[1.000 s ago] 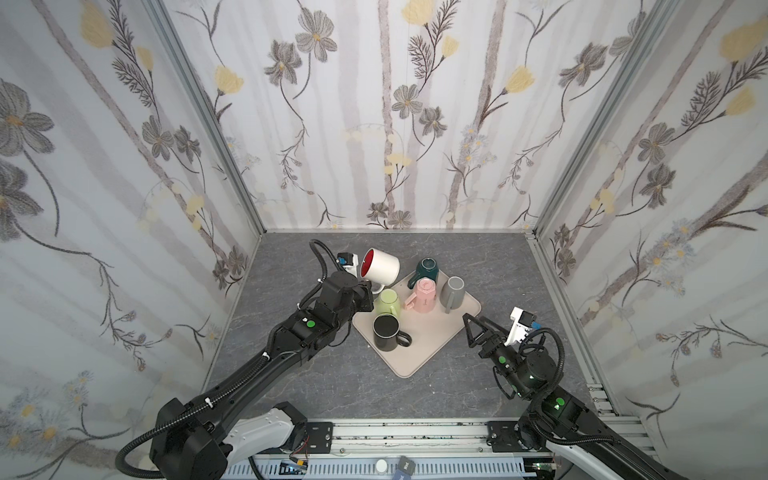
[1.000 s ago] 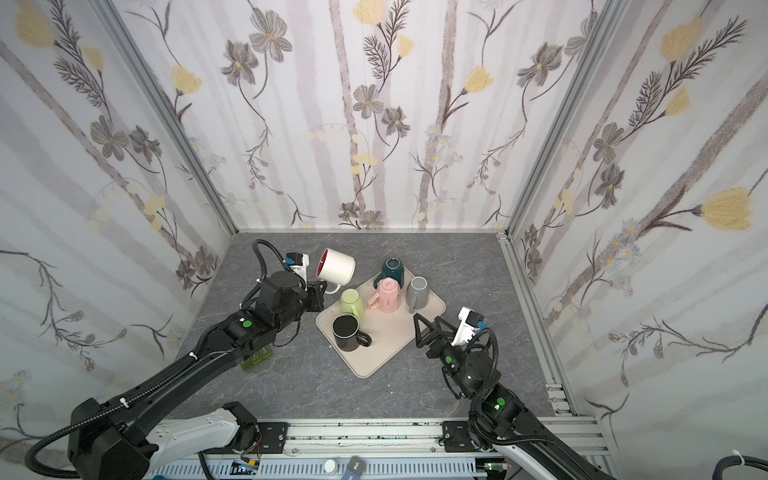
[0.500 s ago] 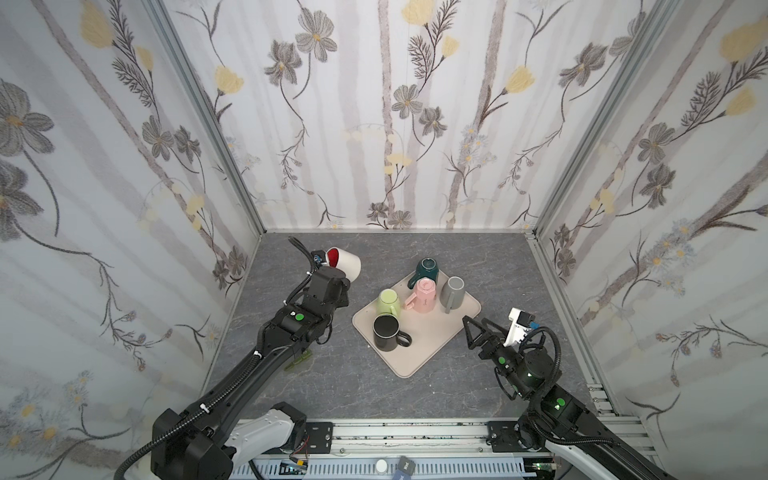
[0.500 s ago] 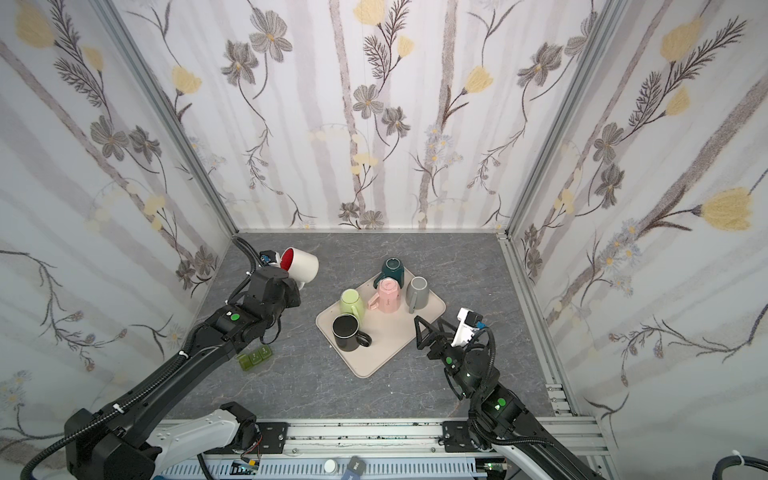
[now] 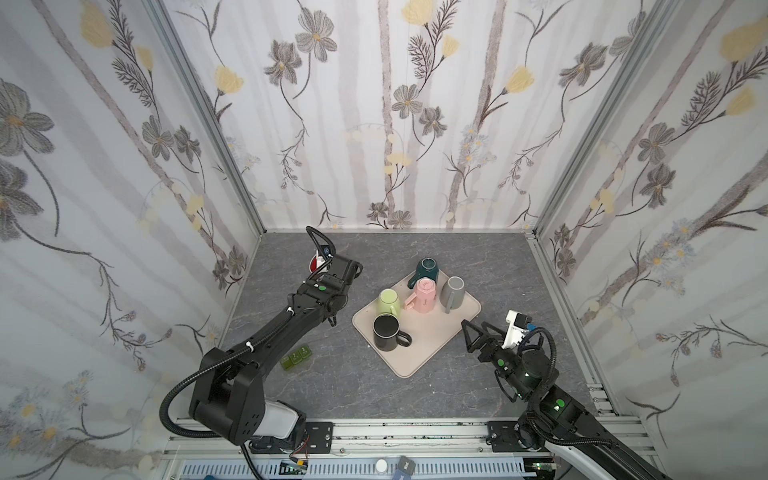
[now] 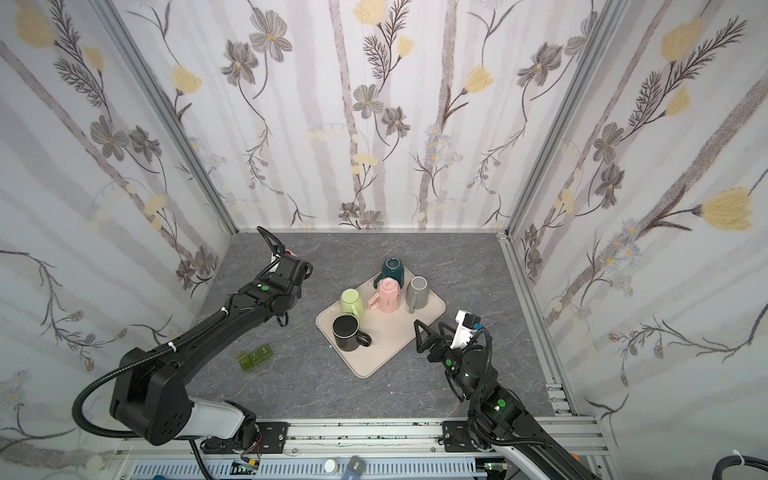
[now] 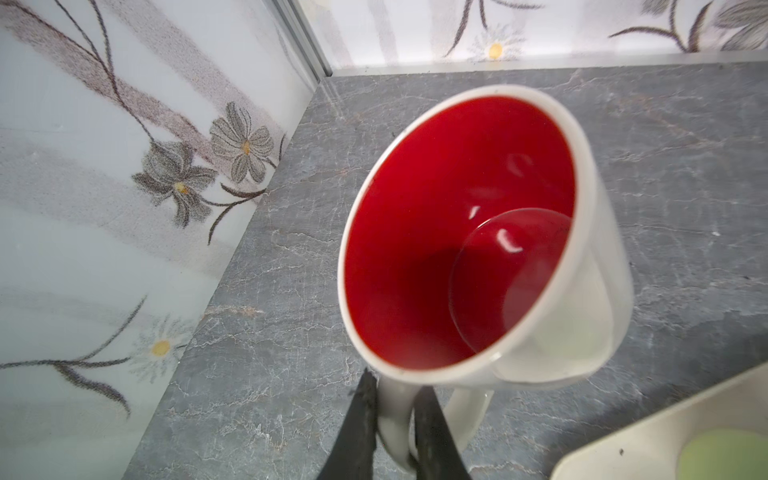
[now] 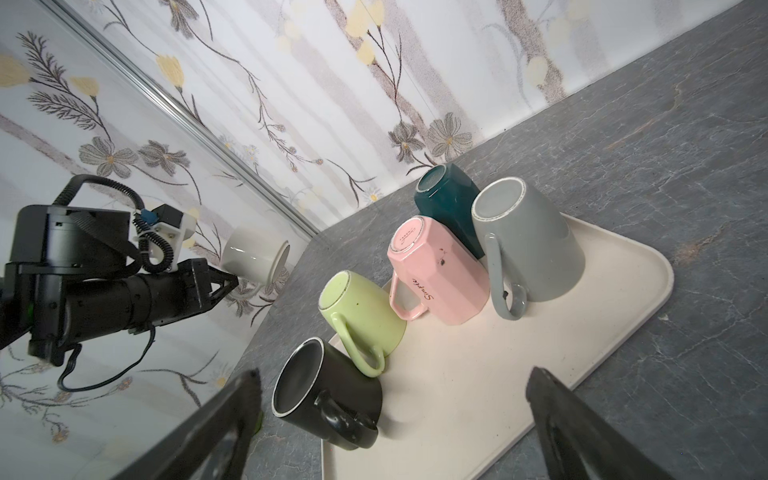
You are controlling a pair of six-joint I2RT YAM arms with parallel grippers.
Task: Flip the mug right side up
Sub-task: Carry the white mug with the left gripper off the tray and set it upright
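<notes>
Grips the white mug (image 7: 478, 232) by its handle in the left gripper (image 7: 395, 388). Presses the black fingers (image 7: 359, 419) against both sides of the handle loop, closed down to the handle's thickness. Holds the mug tilted, red interior facing the left wrist view, off the tray (image 5: 419, 353) and over the grey table (image 5: 415, 249), toward the rear left corner. Hides most of it behind the wrist in both top views, leaving only a red sliver. Contact between mug and table: not determinable.

Sets the right gripper (image 8: 392, 374) at full spread, gripping nothing and touching nothing, just beside the right corner of the tray.

Carries on the tray:
- black mug (image 5: 384, 330), upright, at the near side
- green mug (image 5: 388, 301), base up
- pink mug (image 5: 424, 295), base up
- teal mug (image 5: 426, 270), base up, at the far corner
- grey mug (image 5: 453, 293), base up
</notes>
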